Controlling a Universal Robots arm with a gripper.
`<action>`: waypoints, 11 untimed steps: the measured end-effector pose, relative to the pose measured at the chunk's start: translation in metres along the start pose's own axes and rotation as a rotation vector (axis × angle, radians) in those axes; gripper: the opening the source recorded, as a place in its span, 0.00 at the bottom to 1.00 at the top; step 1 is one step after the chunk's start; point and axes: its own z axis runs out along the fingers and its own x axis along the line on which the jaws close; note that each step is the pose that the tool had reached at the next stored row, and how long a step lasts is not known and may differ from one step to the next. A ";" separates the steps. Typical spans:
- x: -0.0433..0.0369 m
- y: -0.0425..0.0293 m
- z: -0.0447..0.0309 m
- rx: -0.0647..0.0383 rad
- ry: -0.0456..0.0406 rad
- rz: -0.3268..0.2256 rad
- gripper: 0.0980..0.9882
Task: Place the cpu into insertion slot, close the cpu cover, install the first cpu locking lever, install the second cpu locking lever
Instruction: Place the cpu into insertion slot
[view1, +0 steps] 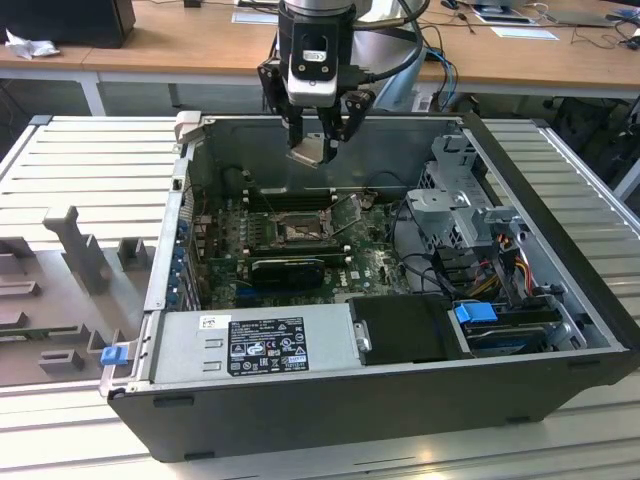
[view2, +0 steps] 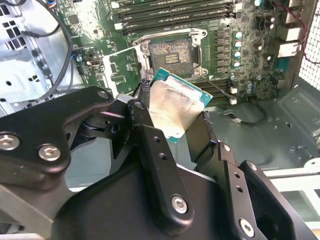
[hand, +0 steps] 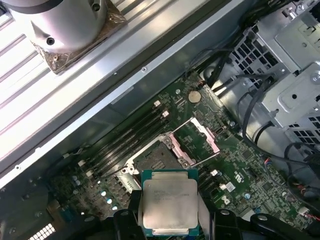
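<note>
The pincer (view1: 318, 142) is clamped on the edges of the cpu (hand: 169, 202), held above the open computer case (view1: 400, 400), its pale metal face showing in both wrist views. Below the pincer, the insertion slot (hand: 156, 161) on the green motherboard (view1: 380, 260) lies bare, with the cpu cover (hand: 196, 139) tipped up open beside it.

I am standing in a robot lab: a gripper (view1: 316, 150) is hanging over an open computer case (view1: 350, 410) on a metal table (view1: 90, 160), cables (view1: 440, 75) trailing off desks (view1: 180, 45) behind.
</note>
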 end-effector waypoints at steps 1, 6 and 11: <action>0.0000 0.0000 0.0002 0.000 -0.0016 0.018 0.48; 0.0000 0.0000 0.0006 -0.001 -0.0053 0.058 0.48; -0.0001 -0.0004 0.0043 -0.001 -0.0063 0.069 0.48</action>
